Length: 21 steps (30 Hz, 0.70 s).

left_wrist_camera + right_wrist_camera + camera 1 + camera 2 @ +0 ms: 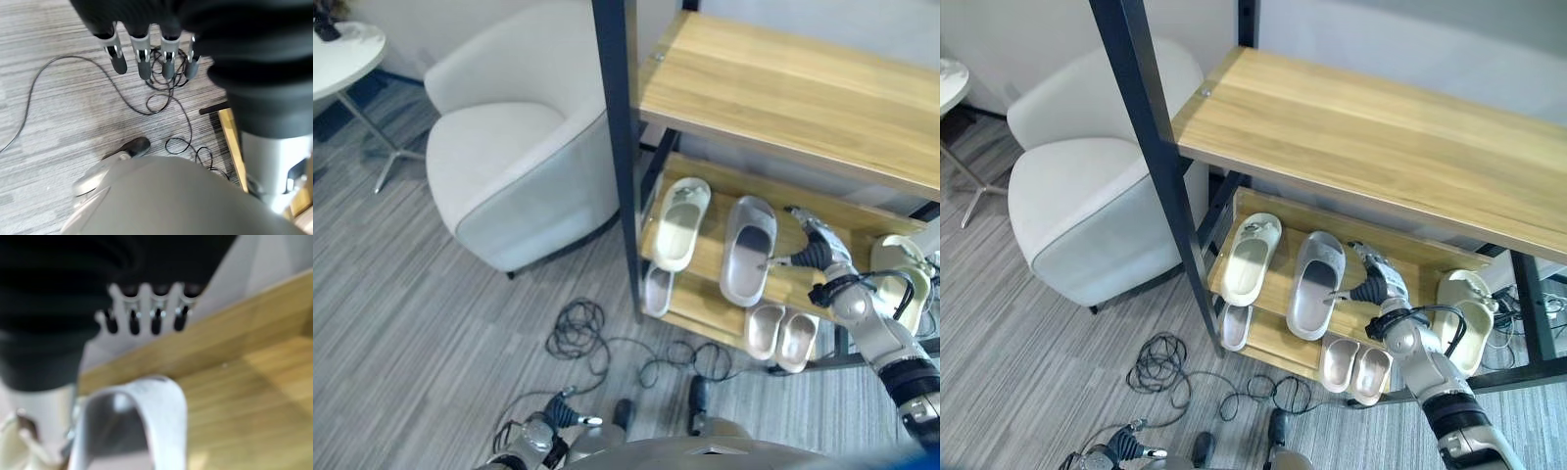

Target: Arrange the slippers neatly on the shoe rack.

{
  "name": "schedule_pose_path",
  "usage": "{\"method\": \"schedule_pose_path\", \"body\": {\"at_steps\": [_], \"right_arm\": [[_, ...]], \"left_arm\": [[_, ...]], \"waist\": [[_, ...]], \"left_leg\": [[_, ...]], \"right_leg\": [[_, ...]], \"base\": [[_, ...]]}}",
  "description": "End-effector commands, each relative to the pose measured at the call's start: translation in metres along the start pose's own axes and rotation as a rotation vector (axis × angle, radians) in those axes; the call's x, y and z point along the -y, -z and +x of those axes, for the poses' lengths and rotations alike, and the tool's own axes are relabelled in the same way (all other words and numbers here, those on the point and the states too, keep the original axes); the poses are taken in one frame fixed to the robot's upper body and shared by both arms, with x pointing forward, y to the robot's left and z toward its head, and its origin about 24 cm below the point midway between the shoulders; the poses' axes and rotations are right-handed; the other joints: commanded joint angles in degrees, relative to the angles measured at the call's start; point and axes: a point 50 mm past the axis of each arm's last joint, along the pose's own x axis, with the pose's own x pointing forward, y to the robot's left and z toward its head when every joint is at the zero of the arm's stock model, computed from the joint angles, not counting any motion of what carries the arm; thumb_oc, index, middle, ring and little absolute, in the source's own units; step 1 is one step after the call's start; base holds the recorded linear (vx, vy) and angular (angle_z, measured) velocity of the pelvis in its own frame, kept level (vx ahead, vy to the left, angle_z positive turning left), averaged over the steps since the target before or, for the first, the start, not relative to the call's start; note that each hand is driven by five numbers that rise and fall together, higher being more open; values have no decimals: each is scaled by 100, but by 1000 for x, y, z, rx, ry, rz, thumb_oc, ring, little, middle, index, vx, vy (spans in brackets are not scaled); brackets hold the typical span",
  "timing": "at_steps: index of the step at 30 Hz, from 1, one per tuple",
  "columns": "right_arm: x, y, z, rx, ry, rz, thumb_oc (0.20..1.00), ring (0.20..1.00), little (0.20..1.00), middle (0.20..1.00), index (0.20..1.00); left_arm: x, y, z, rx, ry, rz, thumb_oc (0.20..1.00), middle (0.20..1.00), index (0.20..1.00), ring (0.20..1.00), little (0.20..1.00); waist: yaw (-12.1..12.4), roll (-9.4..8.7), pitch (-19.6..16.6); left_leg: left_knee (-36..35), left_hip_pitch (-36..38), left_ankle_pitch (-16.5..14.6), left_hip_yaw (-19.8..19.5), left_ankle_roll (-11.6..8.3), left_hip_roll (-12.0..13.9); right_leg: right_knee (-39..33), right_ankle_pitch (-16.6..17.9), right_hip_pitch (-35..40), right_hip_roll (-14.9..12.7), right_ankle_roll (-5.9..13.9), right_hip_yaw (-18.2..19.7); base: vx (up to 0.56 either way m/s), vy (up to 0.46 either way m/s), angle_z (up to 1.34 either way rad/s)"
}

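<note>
The shoe rack's middle shelf (697,257) carries a cream slipper (680,223) at its left, a grey slipper (748,250) beside it and another cream slipper (901,279) at the right end. My right hand (815,247) is over this shelf just right of the grey slipper, fingers straight, thumb tip at the slipper's edge. In the right wrist view the grey slipper (146,423) lies under the straight fingers (155,318). The lower shelf has a small grey slipper (657,291) and a pale pair (781,336). My left hand (146,46) hangs open low over the floor.
A wide wooden top shelf (793,88) overhangs the middle one. The rack's dark post (619,147) stands at the left front. A white armchair (509,166) sits close to the rack's left side, and a round white table (342,54) is at the far left.
</note>
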Motion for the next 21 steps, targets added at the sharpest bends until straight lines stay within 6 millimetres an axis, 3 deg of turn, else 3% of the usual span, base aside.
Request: {"method": "schedule_pose_path", "body": {"at_steps": [1,13,21], "right_arm": [[49,-16,22,63,197,18,1000,1000,1000,1000,1000],[56,-21,29,67,245,0,1000,1000,1000,1000,1000],[71,-4,30,-36,365,-116,1000,1000,1000,1000,1000]], "left_arm": [[7,-12,3,24,18,8,1000,1000,1000,1000,1000],[6,-34,7,98,11,-1,1000,1000,1000,1000,1000],[4,-48,9,148,-13,-3,1000,1000,1000,1000,1000]], "waist": [[166,217,275],[246,259,461],[283,311,522]], "left_leg": [[49,-439,54,-133,-200,153],[174,-672,55,-309,-229,80],[154,-696,56,-330,-238,73]], "right_leg": [[436,-642,99,-30,456,142],[506,-707,-8,-72,451,6],[478,-722,-25,-69,459,-21]], "base": [[-18,-14,19],[12,-5,12],[3,-3,1]]}}
